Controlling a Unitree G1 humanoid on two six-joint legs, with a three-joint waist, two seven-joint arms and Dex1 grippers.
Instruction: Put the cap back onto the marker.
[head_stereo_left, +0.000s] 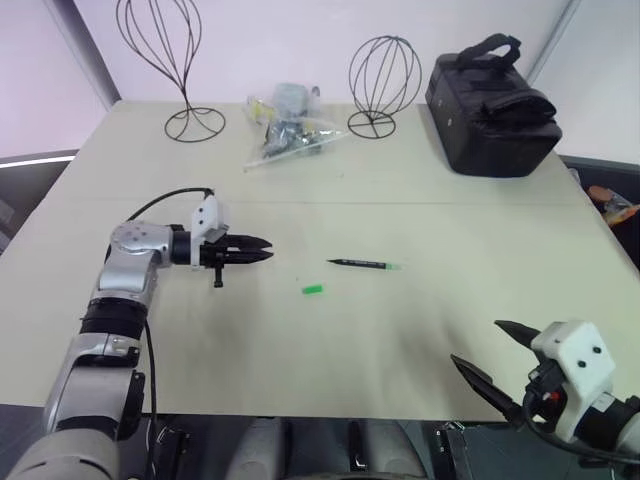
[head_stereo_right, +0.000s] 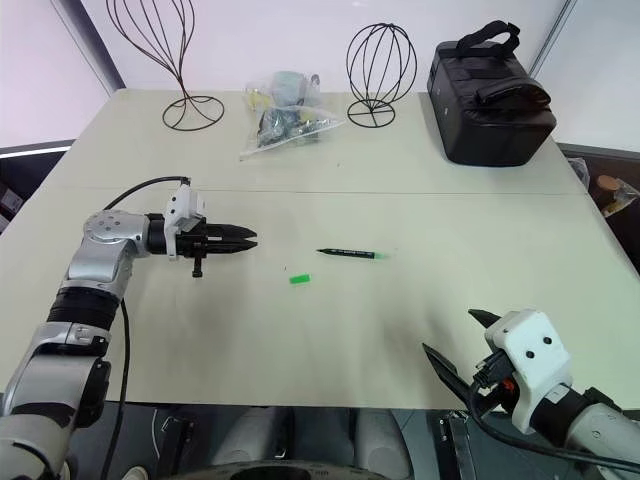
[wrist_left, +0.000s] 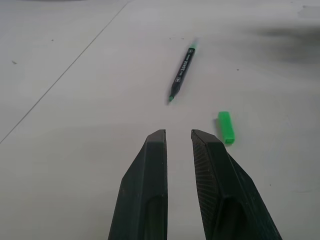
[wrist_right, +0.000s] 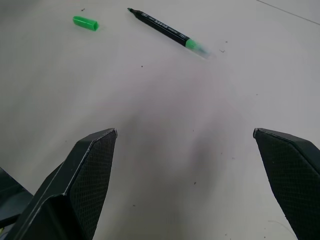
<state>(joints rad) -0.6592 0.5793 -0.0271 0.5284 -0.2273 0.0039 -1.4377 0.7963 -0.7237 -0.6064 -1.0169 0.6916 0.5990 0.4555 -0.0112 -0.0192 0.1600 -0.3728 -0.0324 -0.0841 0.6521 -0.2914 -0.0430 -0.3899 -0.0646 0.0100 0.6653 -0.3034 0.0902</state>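
The marker (head_stereo_left: 362, 264), slim and black with a pale green end, lies flat near the middle of the table, its tip pointing left. The small bright green cap (head_stereo_left: 313, 290) lies apart from it, a little nearer and to the left of the tip. My left gripper (head_stereo_left: 268, 250) hovers left of both, pointing right toward them, slightly open with nothing between its fingers (wrist_left: 150, 165). In the left wrist view the cap (wrist_left: 226, 127) sits just past the fingertips and the marker (wrist_left: 181, 70) farther on. My right gripper (head_stereo_left: 475, 342) stands wide open and empty at the table's front right edge.
At the back of the table stand two wire head-shaped stands (head_stereo_left: 180, 70) (head_stereo_left: 385, 80), with a clear plastic bag of small items (head_stereo_left: 290, 130) between them. A black bag (head_stereo_left: 492, 108) sits at the back right. A seam runs across the tabletop (head_stereo_left: 450, 203).
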